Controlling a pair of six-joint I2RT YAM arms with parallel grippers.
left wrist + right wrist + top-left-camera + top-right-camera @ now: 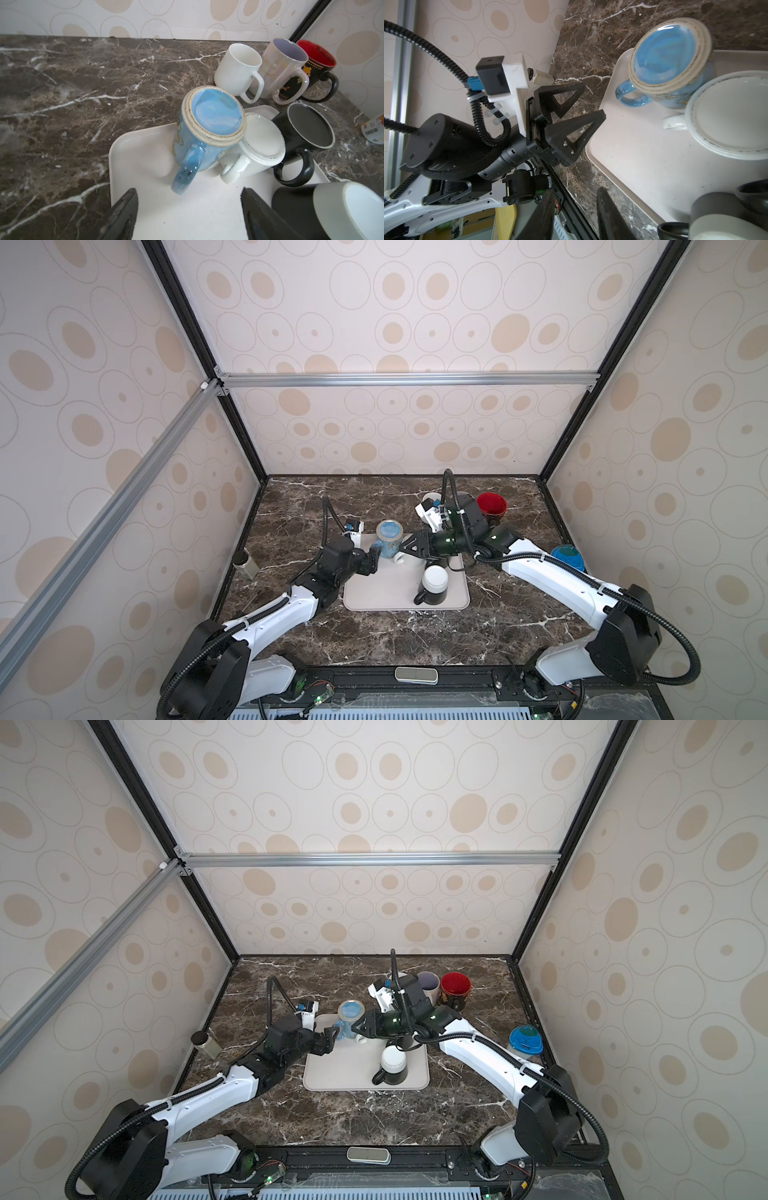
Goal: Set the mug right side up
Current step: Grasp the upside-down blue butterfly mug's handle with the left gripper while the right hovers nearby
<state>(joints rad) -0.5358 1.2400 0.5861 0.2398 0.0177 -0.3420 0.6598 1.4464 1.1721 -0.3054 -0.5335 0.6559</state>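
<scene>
Both grippers' jaws spread, empty: left gripper [190,197] faces handle [187,166] of upside-down blue mug [212,118] at tray's [143,145] far-left corner, right gripper [575,193] beside it. Pinch handle square, lift clear of white mug [261,141] b4 flipping

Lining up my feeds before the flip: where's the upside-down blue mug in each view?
Top view: blue mug on the back-left corner of the beige tray.
Top view: mug on the same corner.
Left wrist: mug just ahead of the left tool, handle toward it.
Right wrist: mug at the tray's corner, base up.
Shared landmark: the tray.
</scene>
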